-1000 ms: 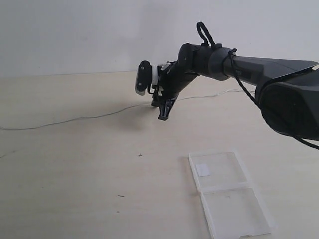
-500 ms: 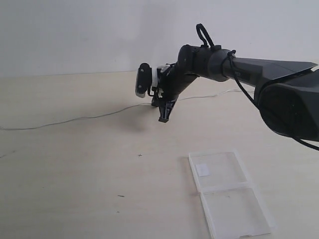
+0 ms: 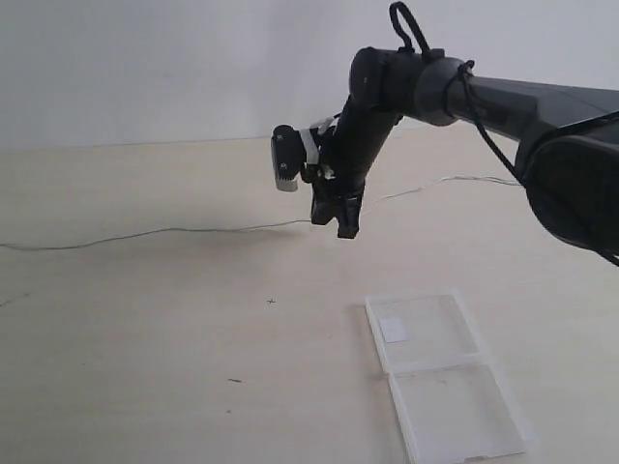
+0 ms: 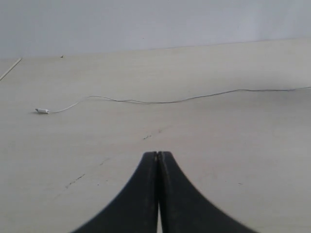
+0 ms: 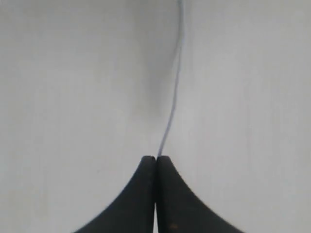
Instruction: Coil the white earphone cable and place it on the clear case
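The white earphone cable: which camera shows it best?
The exterior view: the white earphone cable runs across the table to the right gripper and on beyond it. The left wrist view shows one stretch ending in a small white piece; the right wrist view only a short strand meeting the shut jaws.

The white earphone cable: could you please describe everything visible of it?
The white earphone cable is a very thin pale wire, uncoiled, stretched across the beige table to both sides of the right gripper, whose shut jaws pinch it partway along. One end, seen in the left wrist view, carries a small white piece lying on the table. It lies apart from the clear case.
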